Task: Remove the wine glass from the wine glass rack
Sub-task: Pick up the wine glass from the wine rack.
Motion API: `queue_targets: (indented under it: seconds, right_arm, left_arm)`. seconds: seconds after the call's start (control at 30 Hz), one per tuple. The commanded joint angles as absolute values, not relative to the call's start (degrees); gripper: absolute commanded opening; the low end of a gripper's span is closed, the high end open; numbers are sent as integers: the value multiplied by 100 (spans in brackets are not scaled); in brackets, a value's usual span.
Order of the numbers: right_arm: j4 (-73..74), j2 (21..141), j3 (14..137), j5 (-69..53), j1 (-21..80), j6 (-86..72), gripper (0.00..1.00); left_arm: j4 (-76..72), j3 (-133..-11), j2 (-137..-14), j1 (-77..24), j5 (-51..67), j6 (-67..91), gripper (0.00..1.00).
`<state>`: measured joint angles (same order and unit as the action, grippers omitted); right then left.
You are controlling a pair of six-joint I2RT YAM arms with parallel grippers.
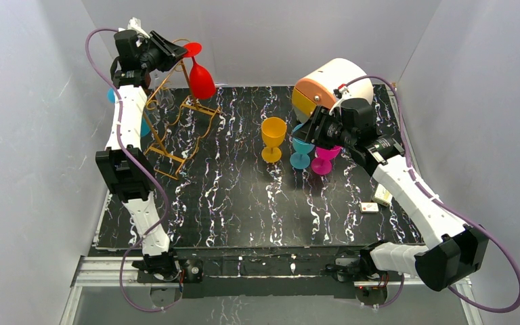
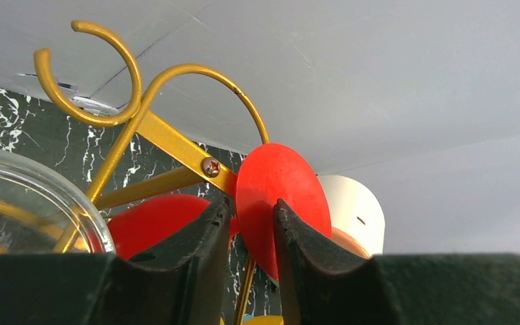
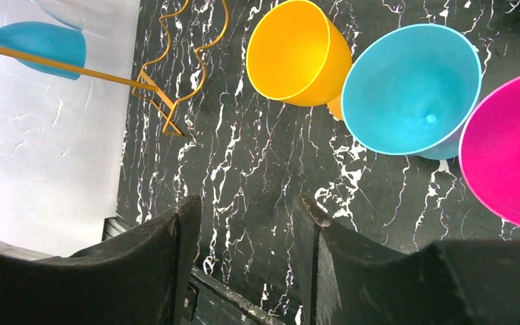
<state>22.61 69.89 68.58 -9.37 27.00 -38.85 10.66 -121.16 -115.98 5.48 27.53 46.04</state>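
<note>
Left gripper (image 2: pixel 250 206) was set narrow around the foot of the red wine glass (image 1: pixel 201 80), which hung upside down off the top of the wine glass rack (image 2: pixel 176 145). Grab didn't look done to me yet; once closed, it'd need sliding clear of the hook (image 2: pixel 203 66) without snagging; right gripper (image 3: pixel 247 203) sat open, empty

Wine glass (image 1: pixel 201 80) at rack (image 2: pixel 169 140) top, far left; cups (image 1: pixel 273 135) right.
</note>
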Motion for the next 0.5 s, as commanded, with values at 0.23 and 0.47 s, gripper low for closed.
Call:
queue_targets:
  seconds: [0.23, 0.47]
  right_arm:
    - [2225, 6966, 7102, -967, 2681, -3981, 59]
    - [2301, 6934, 7081, -870, 2682, -3964, 60]
  left_arm:
    - [723, -12175, -11535, 568, 3120, 4896, 13]
    - [489, -11976, -11348, 568, 3067, 5058, 0]
